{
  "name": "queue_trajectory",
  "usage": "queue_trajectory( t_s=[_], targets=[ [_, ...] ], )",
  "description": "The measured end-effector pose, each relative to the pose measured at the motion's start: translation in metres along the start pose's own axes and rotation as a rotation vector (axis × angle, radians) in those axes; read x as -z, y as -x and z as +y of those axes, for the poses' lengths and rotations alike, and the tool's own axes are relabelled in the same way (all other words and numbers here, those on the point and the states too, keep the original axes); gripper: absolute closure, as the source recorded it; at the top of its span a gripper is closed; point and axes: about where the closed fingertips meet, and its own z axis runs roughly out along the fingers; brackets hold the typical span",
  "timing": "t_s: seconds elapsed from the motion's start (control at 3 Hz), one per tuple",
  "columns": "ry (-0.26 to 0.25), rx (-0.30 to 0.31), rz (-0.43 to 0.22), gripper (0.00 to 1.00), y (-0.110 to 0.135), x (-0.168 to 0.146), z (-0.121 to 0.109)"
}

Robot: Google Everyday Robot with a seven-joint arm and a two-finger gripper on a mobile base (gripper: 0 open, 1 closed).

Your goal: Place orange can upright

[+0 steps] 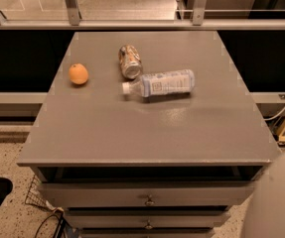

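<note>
- Grey table top (147, 128) fills the middle of the view, three items on its far half
- orange can (130, 61) lies on its side, not upright, far-centre of the top and a bit left of middle
- can's long axis runs near-to-far, shiny silver end faces the near side, tan and whitish label on top
- water bottle (159, 83) also on its side, just near and right of the can, lying left-to-right, white cap pointing left
- cap end of the bottle sits right below the can's near end; very close, cannot tell if touching
- orange fruit (78, 74) sits left of the can, well apart from it, close to the left edge
- near half of the top carries nothing but a dull sheen
- drawers (149, 195) stacked under the top on the near face, small round knobs in the centre
- metal railing (132, 24) runs across behind the far edge
- pale rounded robot part (276, 202) bulges in at the near right corner, blurred
- gripper is out of shot, so cannot tell whether the claw is spread or pressed together; nothing is holding the can
</note>
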Motion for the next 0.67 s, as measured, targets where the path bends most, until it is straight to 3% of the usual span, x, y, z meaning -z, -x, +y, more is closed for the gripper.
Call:
queue_trajectory(
  t_s=[0.33,0.67],
  targets=[
    [0.080,-0.023,0.073,0.00,-0.002,-0.055,0.024],
    [0.123,-0.038,0.137,0.00,-0.002,-0.104,0.055]
  ],
)
